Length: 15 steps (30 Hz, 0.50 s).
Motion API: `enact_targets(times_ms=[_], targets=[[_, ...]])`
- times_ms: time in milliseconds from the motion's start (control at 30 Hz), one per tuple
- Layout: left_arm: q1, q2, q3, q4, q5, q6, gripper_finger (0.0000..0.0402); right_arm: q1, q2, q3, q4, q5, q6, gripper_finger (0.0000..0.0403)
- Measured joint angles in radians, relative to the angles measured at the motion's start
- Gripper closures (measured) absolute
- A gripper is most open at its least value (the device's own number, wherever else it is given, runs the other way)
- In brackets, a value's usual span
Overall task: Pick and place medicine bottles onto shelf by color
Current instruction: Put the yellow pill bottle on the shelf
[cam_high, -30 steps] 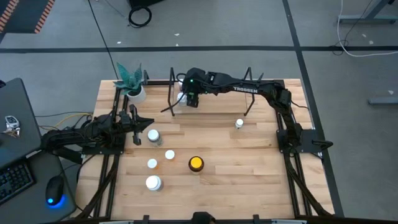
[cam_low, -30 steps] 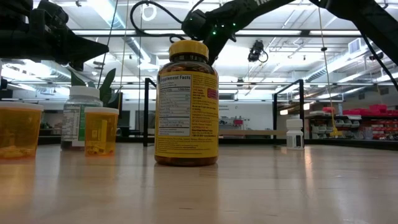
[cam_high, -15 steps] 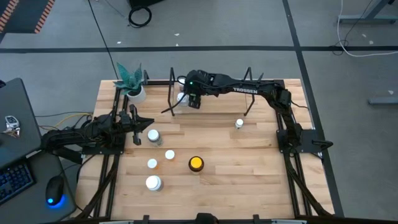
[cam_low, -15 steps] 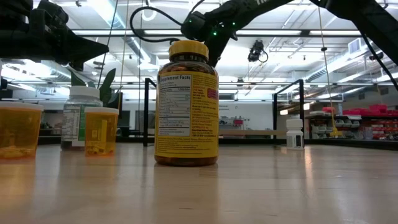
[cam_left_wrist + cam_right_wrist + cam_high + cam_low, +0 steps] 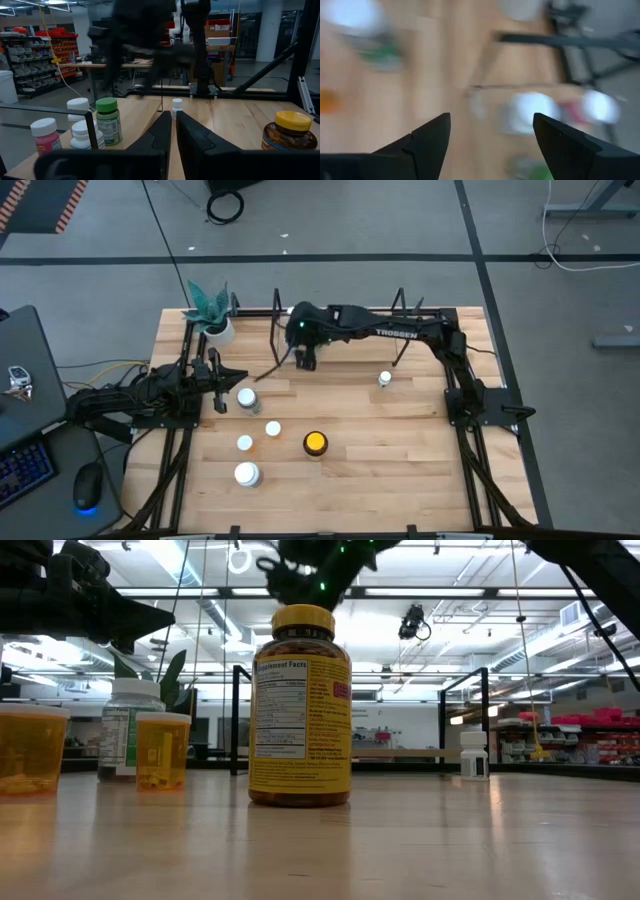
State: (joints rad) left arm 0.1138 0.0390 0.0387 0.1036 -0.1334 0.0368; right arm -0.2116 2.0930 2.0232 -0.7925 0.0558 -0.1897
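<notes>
Two grippers, left one idle: right gripper [image 5: 304,361] is moving, jaws apart, empty, over the shelf's [image 5: 340,340] left end. Left gripper [image 5: 215,385], jaws together, sits left of the shelf by a white-capped bottle [image 5: 246,397].

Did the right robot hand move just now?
Yes. In the high view the right hand has slid off the shelf, toward the table's near side and slightly toward the plant pot.

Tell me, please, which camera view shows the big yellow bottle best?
The low view: the yellow bottle stands upright, close and central, label readable. The high view shows only its yellow cap from above. The left wrist view shows it partly, at the picture's edge. The right wrist view is too blurred to tell.
</notes>
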Motion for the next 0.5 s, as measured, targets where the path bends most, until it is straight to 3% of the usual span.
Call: enact_targets(times_ms=[200,500], targets=[[0.0,0.0,0.0,0.0,0.0,0.0,0.0376,0.119,0.0,0.012,-0.036,-0.19,0.037,0.0112],[0.0,0.0,0.0,0.0,0.0,0.0,0.0366,0.285,0.0,0.008,-0.134,-0.195,0.096,0.0109]])
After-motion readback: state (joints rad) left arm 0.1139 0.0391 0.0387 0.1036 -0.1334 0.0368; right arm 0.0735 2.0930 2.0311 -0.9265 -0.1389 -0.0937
